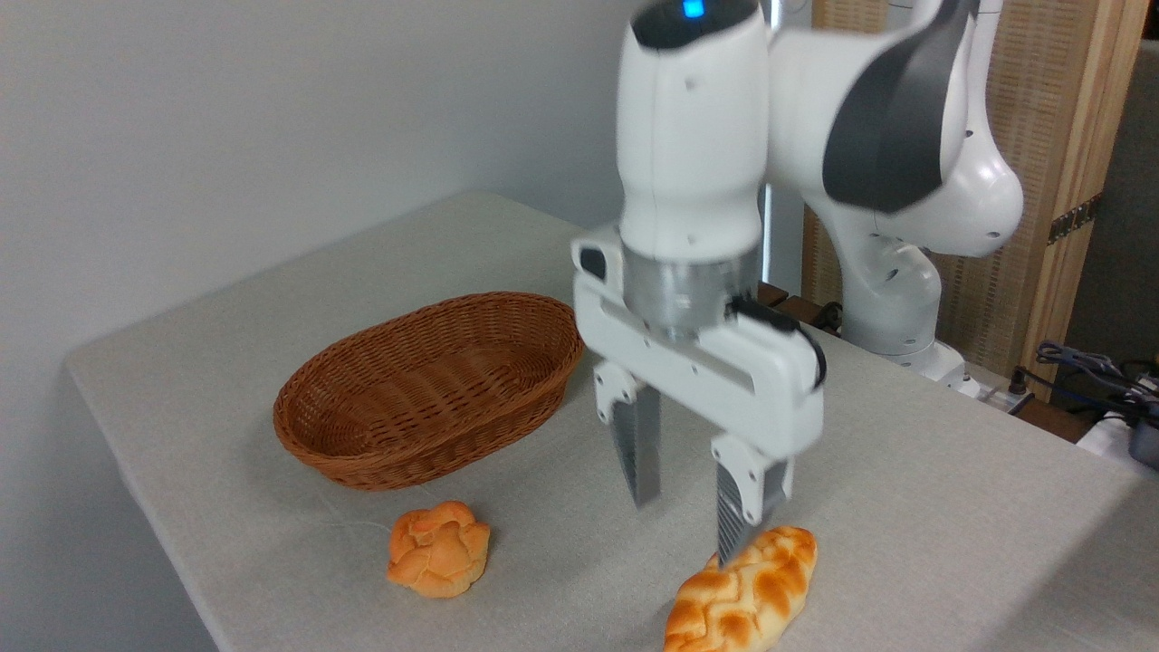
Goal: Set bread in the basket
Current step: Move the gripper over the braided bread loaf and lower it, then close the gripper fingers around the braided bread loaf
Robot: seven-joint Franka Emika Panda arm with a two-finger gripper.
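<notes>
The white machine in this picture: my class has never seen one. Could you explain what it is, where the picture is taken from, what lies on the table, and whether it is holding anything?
It is a robot arm with jointed white segments, ending in a gripper with two grey fingers that can pinch things. One fixed camera looks down at the grey table from a front corner. On the table are an empty brown wicker basket, a small round bun and a long braided bread. The gripper holds nothing: its fingers are spread apart, and it hangs just above the bread. One finger looks very close to the loaf, but contact cannot be judged. The bread is not yet in the basket.
</notes>
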